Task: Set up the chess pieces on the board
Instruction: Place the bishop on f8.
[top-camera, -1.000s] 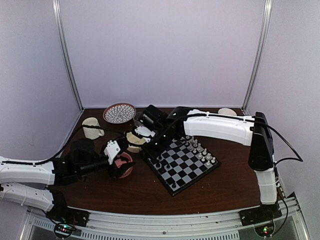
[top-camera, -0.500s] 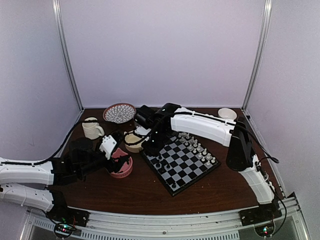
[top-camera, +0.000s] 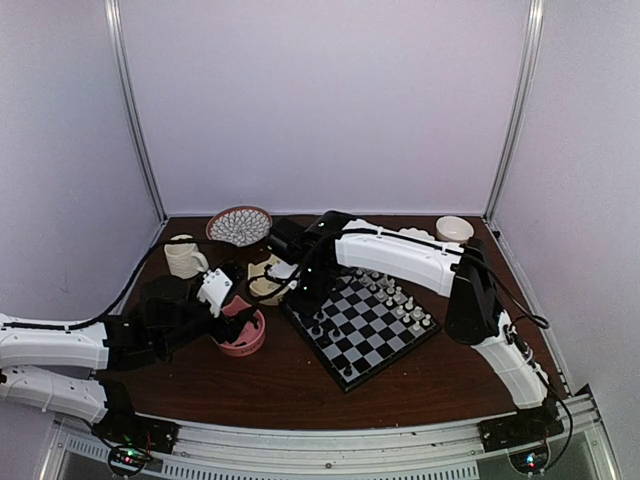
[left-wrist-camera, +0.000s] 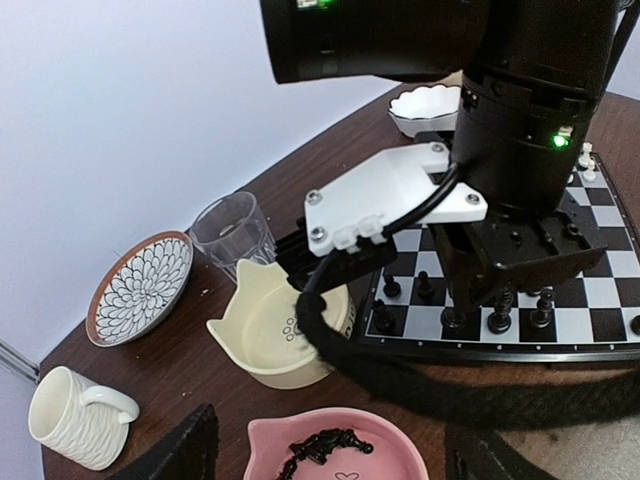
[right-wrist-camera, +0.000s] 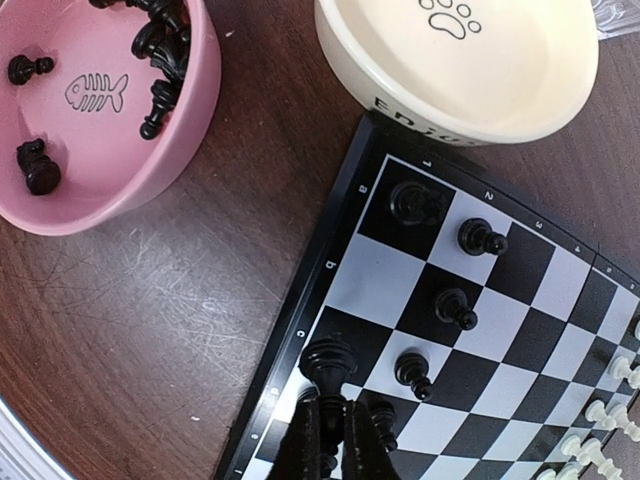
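Observation:
The board (top-camera: 372, 338) lies right of the table's middle, with black chess pieces (top-camera: 318, 326) along its left edge and white ones (top-camera: 402, 300) along its right edge. My right gripper (top-camera: 305, 292) is shut on a tall black piece (right-wrist-camera: 330, 362) just above the board's (right-wrist-camera: 372, 280) left edge squares; the gripper (right-wrist-camera: 330, 435) points down. Black pawns (right-wrist-camera: 455, 308) stand nearby. More black pieces (left-wrist-camera: 325, 450) lie in a pink bowl (top-camera: 245, 343). My left gripper (top-camera: 232, 308) hangs open and empty over that bowl (left-wrist-camera: 400, 445), its fingers (left-wrist-camera: 185, 450) wide apart.
A cream paw-print bowl (top-camera: 262, 276) sits between the pink bowl and the board. A white mug (top-camera: 183, 258), a patterned plate (top-camera: 238, 225) and a clear glass (left-wrist-camera: 232, 225) stand at the back left. A small white bowl (top-camera: 454, 228) stands at the back right.
My right arm's upper links have swung left while its gripper stayed over the board's left edge with the piece. My left gripper has drawn back a little from over the pink bowl.

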